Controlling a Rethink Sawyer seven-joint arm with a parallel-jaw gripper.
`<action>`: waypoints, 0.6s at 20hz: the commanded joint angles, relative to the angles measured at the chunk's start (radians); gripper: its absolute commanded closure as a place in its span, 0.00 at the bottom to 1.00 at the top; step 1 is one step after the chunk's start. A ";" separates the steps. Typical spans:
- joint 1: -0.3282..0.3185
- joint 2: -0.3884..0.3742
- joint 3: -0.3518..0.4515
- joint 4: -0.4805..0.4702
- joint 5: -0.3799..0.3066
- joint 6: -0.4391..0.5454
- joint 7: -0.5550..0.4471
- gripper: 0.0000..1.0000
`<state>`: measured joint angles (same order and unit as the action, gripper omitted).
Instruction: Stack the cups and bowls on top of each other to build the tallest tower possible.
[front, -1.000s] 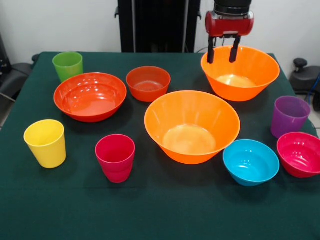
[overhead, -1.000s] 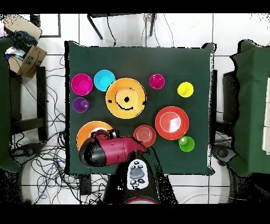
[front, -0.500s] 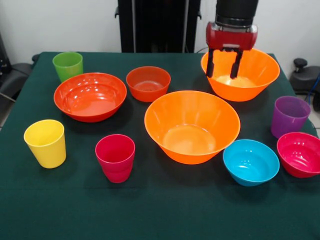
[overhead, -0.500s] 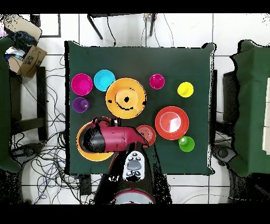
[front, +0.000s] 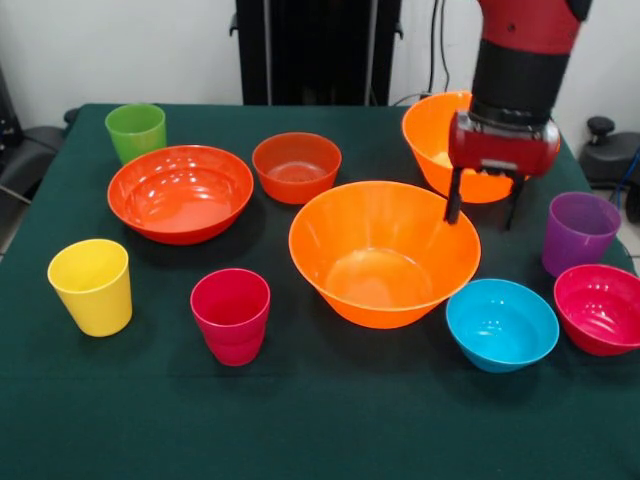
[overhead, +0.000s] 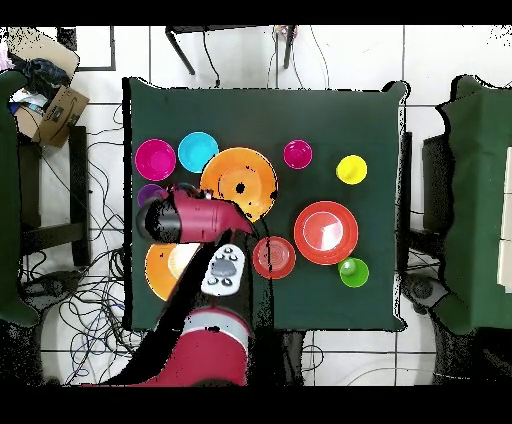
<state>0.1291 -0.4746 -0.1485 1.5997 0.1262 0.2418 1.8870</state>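
1. Nearest band, front view: the green counter is bare along its near edge, a wide open strip in front of all the vessels.
2. Next row, left to right: yellow cup, crimson-pink cup, blue bowl and magenta bowl. The two cups stand upright and well apart; the two small bowls stand just beside each other, the magenta one close to the counter's right edge.
3. Centre: the large orange bowl sits alone, nothing nested in it. The purple cup stands upright to its right, behind the magenta bowl.
4. Gripper: it hangs over the gap between the large orange bowl's right rim and the purple cup. Its two dark fingers point straight down, spread apart, holding nothing. The red and black arm rises almost vertically above them.
5. Middle left: the wide shallow red-orange bowl, with the small red-orange bowl just beside it to the right.
6. Far row: the green cup near the far left corner; the second large orange bowl at far right, partly hidden behind the arm.
7. Overhead view: the arm covers part of the purple cup and part of the second large orange bowl.
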 joint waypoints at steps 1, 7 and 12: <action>0.018 0.181 -0.012 -0.355 0.067 0.245 0.142 0.00; 0.018 0.214 -0.037 -0.455 0.079 0.337 0.174 0.00; 0.030 0.235 -0.060 -0.503 0.093 0.376 0.208 0.00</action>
<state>0.1464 -0.2869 -0.2307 1.2337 0.1934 0.5071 1.9049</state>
